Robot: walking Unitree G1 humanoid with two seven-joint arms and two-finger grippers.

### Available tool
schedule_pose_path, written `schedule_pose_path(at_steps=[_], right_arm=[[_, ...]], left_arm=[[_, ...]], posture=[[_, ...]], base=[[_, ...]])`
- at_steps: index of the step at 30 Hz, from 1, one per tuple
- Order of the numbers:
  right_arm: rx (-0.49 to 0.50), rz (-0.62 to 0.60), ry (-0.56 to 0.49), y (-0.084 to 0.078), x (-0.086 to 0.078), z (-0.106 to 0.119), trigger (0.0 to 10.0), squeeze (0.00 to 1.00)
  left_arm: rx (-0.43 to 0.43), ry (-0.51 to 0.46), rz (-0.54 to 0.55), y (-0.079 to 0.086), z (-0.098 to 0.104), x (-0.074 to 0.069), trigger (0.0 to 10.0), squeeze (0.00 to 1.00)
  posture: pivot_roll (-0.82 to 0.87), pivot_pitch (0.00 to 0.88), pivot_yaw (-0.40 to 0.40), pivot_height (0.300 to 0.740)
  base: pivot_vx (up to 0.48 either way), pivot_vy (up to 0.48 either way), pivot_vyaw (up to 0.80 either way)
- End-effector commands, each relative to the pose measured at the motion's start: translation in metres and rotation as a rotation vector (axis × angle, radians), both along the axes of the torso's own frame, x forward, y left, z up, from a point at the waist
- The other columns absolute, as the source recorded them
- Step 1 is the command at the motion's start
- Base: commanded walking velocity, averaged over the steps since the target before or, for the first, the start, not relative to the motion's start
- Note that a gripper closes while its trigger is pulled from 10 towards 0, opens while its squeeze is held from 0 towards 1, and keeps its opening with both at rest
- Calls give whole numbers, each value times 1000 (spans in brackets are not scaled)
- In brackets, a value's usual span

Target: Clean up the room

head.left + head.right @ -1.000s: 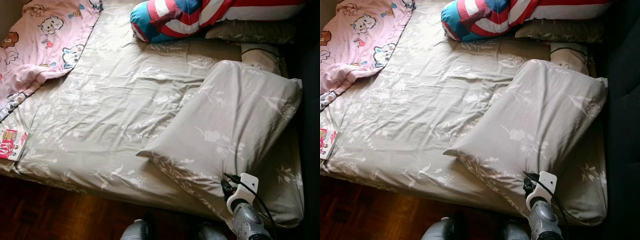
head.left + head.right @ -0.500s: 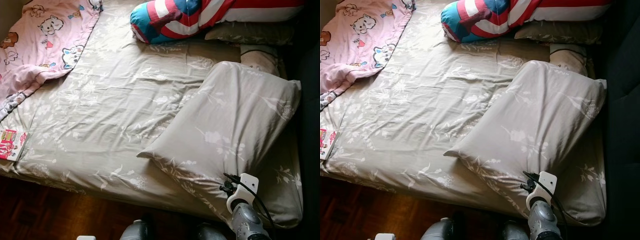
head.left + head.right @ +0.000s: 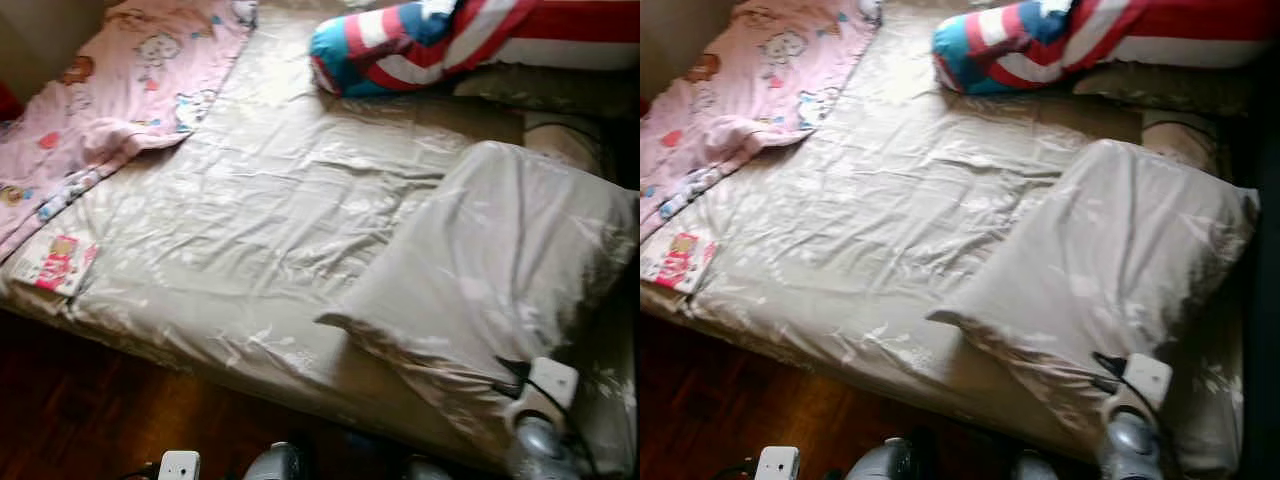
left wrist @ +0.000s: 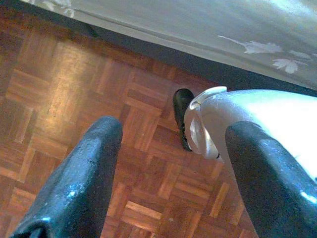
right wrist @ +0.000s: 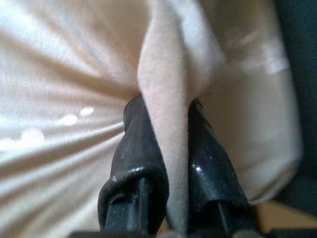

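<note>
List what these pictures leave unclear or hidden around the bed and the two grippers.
- Small pink booklet near the bed's corner: print blurred in both eye views.
- Pillow corner: hidden by the right gripper, shut on a fold of it.
- Striped cushion: cut off by the top edge.
- Tan pillow behind: mostly covered by the grey pillow.
- Left gripper: open over the floor, holding nothing.

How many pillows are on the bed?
4: a big grey pillow pinched by the right gripper, a striped one at the bed's head, a dark one under it, a beige one behind. More may be hidden.
</note>
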State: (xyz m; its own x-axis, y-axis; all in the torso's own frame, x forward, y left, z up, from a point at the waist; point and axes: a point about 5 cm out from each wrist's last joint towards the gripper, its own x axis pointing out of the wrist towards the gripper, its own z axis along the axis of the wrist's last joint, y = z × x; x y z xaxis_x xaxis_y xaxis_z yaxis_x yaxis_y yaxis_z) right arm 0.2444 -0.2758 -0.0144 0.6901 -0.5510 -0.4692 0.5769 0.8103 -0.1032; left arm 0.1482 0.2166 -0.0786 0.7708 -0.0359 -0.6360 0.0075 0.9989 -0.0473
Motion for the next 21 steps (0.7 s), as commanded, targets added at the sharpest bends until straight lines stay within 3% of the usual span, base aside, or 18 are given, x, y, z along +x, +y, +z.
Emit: schedule_pose_path(at_steps=[1,5,6,7,13,15,16,17,18,21], right_arm=[[-149,-187,-43,-45,-14,20,0,0],[-223,-247,-47,-62,-17,31,0,0],[-349,-327,-56,-84,-24,49,0,0],[-400,-365,-63,-92,-27,57,0,0],[-510,-488,-88,-114,-38,80,0,0],[-492,-482,-81,-113,-37,78,0,0],[-452,-460,-65,-108,-34,72,7412,0],[-452,-460,-65,-108,-34,72,7412,0],[-417,-441,-54,-104,-32,66,10000,0],[-330,-405,-36,-91,-29,53,10000,0]], left_arm=[[1,59,38,4,-6,-13,10000,0],[3,58,41,4,-6,-11,10000,0],[5,59,42,4,-5,-10,10000,0],[6,59,43,3,-5,-9,10000,0],[10,60,44,4,-5,-8,10000,0],[12,60,44,4,-5,-8,10000,0],[14,62,42,4,-5,-8,10000,0],[14,62,42,4,-5,-8,10000,0],[14,63,41,4,-5,-7,10000,0],[15,65,41,4,-5,-7,10000,0]], posture=[[-36,175,51,740],[-43,169,52,740],[-49,162,51,740],[-50,161,52,740],[-57,162,54,740],[-60,163,54,740],[-57,165,54,740],[-57,165,54,740],[-57,165,54,740],[-49,167,56,740]], base=[[0,0,0],[0,0,0],[0,0,0],[0,0,0],[0,0,0],[0,0,0],[0,0,0],[0,0,0],[0,0,0],[0,0,0]])
